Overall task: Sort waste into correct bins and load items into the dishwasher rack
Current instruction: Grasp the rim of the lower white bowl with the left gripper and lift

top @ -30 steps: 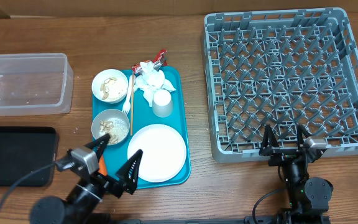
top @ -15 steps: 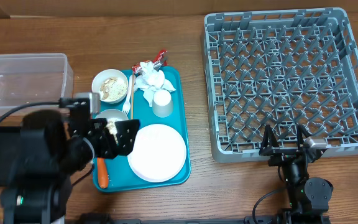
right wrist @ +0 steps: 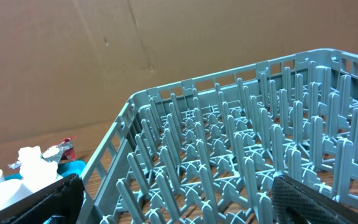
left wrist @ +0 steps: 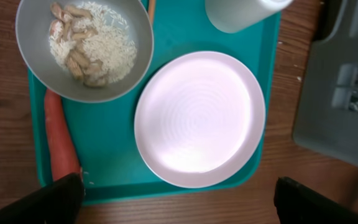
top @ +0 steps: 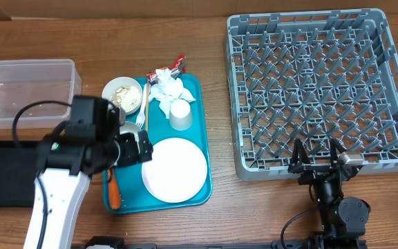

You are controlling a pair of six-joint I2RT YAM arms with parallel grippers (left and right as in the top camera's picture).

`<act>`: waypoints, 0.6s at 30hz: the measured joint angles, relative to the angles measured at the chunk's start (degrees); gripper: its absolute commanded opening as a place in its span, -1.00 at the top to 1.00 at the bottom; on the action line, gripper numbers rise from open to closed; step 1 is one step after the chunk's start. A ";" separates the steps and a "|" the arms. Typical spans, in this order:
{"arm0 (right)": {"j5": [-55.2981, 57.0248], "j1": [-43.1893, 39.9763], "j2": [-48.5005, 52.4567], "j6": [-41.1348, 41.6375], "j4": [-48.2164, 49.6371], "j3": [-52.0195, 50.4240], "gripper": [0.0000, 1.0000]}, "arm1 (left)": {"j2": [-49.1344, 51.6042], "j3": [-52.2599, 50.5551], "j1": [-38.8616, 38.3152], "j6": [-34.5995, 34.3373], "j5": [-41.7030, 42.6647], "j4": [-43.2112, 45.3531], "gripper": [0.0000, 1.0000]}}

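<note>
The teal tray carries a large white plate, a bowl of rice and nuts, a cup, a white fork, a crumpled napkin and a red-and-silver wrapper. My left gripper hangs open over the tray's left side and hides most of the second bowl. Its wrist view looks down on that bowl, the plate and a carrot, with nothing between the fingers. My right gripper stands open and empty at the near edge of the grey rack.
A clear plastic tub sits at the far left with a black tray in front of it. The carrot lies along the teal tray's left edge. The right wrist view shows the rack's pegs, with the napkin beyond.
My left arm has come down lower over the tray's left side, covering the nearer bowl. The right arm has not moved.
</note>
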 measured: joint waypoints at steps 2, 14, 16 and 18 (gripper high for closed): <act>0.00 0.00 0.00 0.00 0.00 0.00 -1.00 | 2.03 0.00 0.02 -0.17 -0.55 1.27 -1.00; 0.00 0.00 0.00 0.00 -0.02 0.00 -1.00 | 19.61 0.00 -0.98 -0.35 -0.68 7.61 -1.00; -0.02 0.00 0.00 0.02 0.00 0.00 -1.00 | 21.38 0.00 -1.73 -0.44 -1.51 9.27 -1.00; 0.02 0.00 0.00 0.00 -0.02 0.00 -1.00 | 22.80 0.00 -2.23 -1.11 -3.17 10.71 -1.00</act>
